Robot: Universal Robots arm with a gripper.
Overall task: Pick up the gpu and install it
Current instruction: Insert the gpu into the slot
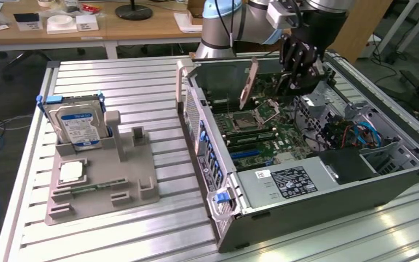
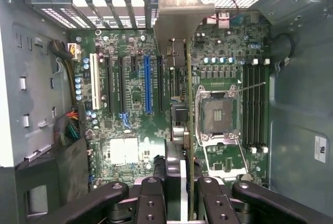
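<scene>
The gpu [image 2: 186, 96] hangs edge-on inside the open computer case [image 1: 282, 218], above the green motherboard [image 2: 130, 104]. Its pale metal end bracket [image 2: 182, 21] points toward the case's rear wall with the blue slot latches. My gripper [image 2: 179, 193] is shut on the card's near end, with one black finger [image 2: 153, 195] on each side of it. In the exterior view, the gripper [image 1: 300, 73] reaches down into the case from the back, and the bracket [image 1: 250, 82] stands upright to its left. The card lies between the long blue slot [image 2: 147, 83] and the open CPU socket [image 2: 216, 115].
A grey holder [image 1: 100, 180] on the exterior view's left carries a blue-labelled hard drive [image 1: 78, 123] and a small silver CPU chip [image 1: 71, 172]. The power supply [image 1: 289, 183], drive cage [image 1: 384, 155] and cables [image 1: 362, 134] crowd the case's near right. The slatted metal table [image 1: 122, 82] lies around it.
</scene>
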